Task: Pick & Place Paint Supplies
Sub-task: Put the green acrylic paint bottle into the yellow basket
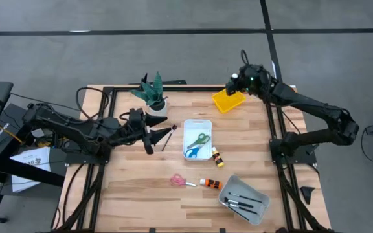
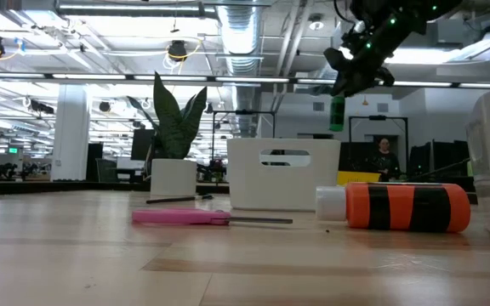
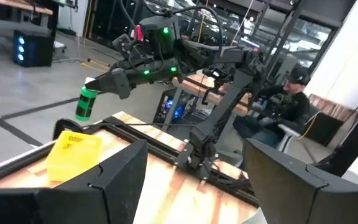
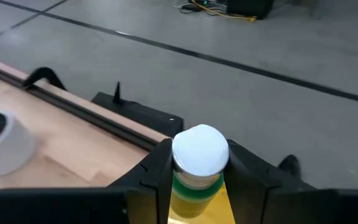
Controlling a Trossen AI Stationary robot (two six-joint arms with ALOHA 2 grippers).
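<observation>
My right gripper (image 1: 234, 83) is at the table's far side, shut on a green paint bottle (image 3: 86, 103) with a white cap (image 4: 200, 149), above the yellow tray (image 1: 228, 101). My left gripper (image 1: 155, 134) stands open and level at the table's left, holding nothing, beside a thin dark brush (image 1: 167, 137) that lies flat on the table. An orange bottle (image 2: 407, 206) and pink scissors (image 2: 194, 218) also lie flat near the front. Green and blue scissors (image 1: 197, 144) lie in the white tray (image 1: 197, 123). Brushes lie in the grey tray (image 1: 243, 199). My right gripper pinches the green bottle between its two fingers (image 4: 157, 168) at the upper body just under the white cap (image 4: 194, 180). The fingers slant down from the table's right side. The bottle hangs below them, cap up, lifted clear above the yellow tray (image 4: 194, 208).
A potted plant (image 1: 153, 94) stands at the far left, close to my left gripper. A small yellow-orange bottle (image 1: 217, 156) lies right of the white tray. A person (image 3: 288, 102) sits beyond the table's right side. Bare wood lies at the near left.
</observation>
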